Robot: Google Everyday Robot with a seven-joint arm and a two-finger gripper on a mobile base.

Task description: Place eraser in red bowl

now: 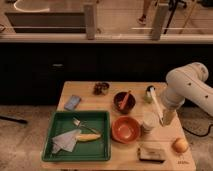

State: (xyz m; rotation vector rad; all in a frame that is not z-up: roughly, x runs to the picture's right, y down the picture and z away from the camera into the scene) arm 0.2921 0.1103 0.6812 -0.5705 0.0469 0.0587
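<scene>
Reaching step; end effector (168,117) by right edge of tabletop (84,90), open or shut unclear. Next: down onto eraser (152,151) near front edge.

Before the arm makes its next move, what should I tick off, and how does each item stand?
1. Eraser free to grasp: ok. It lies alone near the table's front edge, with nothing on it.
2. Red bowl ready: ok. It is upright and nothing shows inside it.
3. Gripper over the eraser: not ok. It hangs behind the eraser, beside the white cup.
4. Gripper empty: cannot tell.
5. Clear route from eraser to bowl: ok, but the cup stands just behind that line.
6. Yellowish fruit clear of the eraser: ok. It sits apart, on the eraser's right.
</scene>
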